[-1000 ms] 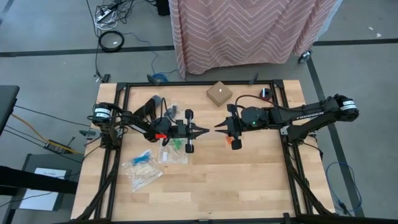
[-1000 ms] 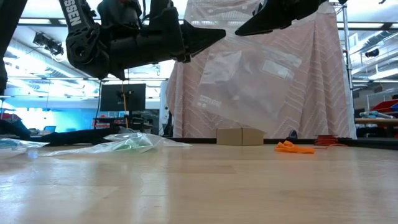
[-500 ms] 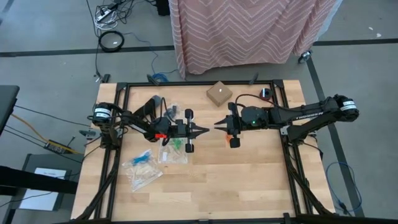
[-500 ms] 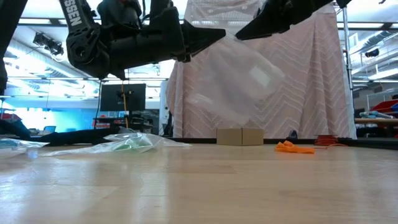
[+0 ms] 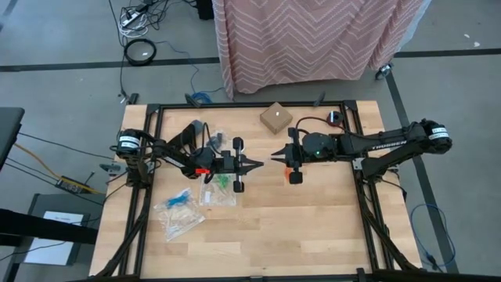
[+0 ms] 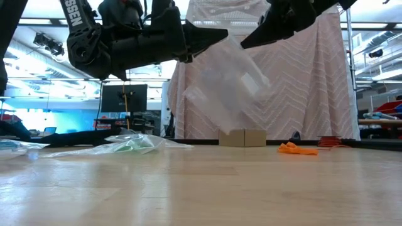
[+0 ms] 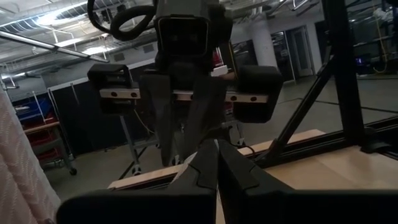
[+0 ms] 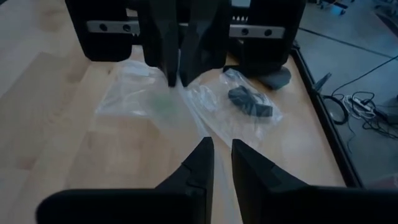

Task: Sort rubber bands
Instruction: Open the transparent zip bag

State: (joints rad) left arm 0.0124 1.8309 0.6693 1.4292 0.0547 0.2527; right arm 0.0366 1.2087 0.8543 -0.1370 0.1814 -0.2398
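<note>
Left claw (image 5: 261, 164): raised over the middle of the table, tips pointing at the other arm, fingers pressed together on one edge of a clear bag (image 6: 227, 85)
Right claw (image 5: 273, 159): facing the left one, tips nearly meeting it; fingers a narrow gap apart, and I cannot tell whether they pinch the bag's edge
Clear bag: hangs slack and tilted below the two claws, well above the tabletop, see-through against the pink cloth (image 5: 313, 35) behind
Rubber bands (image 6: 297, 149): a small orange heap lies on the wood under the right arm; a green bunch (image 5: 223, 181) sits in a flat bag under the left arm; a black bunch (image 8: 250, 103) sits in another bag just beside it
One more bag: a flat one lies on the table's left half, nearer the front, showing a bit of blue
Box (image 5: 275, 117): small cardboard cube near the table's far edge
Table (image 5: 313, 235): pale wood inside a black frame
</note>
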